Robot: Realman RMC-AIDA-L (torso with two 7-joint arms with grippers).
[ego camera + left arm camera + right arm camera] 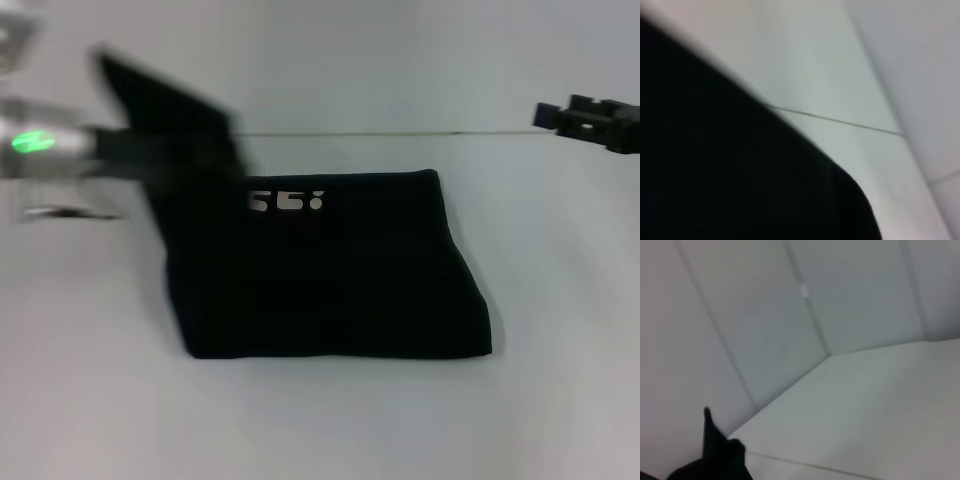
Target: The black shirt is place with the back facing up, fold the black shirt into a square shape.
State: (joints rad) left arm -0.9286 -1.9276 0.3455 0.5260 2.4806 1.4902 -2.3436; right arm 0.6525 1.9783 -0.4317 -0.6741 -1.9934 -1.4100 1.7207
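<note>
The black shirt (340, 280) lies folded on the white table, with part of its white lettering (287, 200) showing near the far edge. My left gripper (130, 142) is at the shirt's left side and holds a flap of the shirt (165, 95) lifted off the table. Black cloth fills much of the left wrist view (715, 170). My right gripper (550, 114) hangs in the air at the far right, apart from the shirt. A dark raised shape (715, 455) shows in a corner of the right wrist view; I cannot tell whether it is cloth or gripper.
The white table (560, 300) surrounds the shirt, with a thin seam line (400, 132) running across it behind the shirt. White walls stand behind the table (790, 315).
</note>
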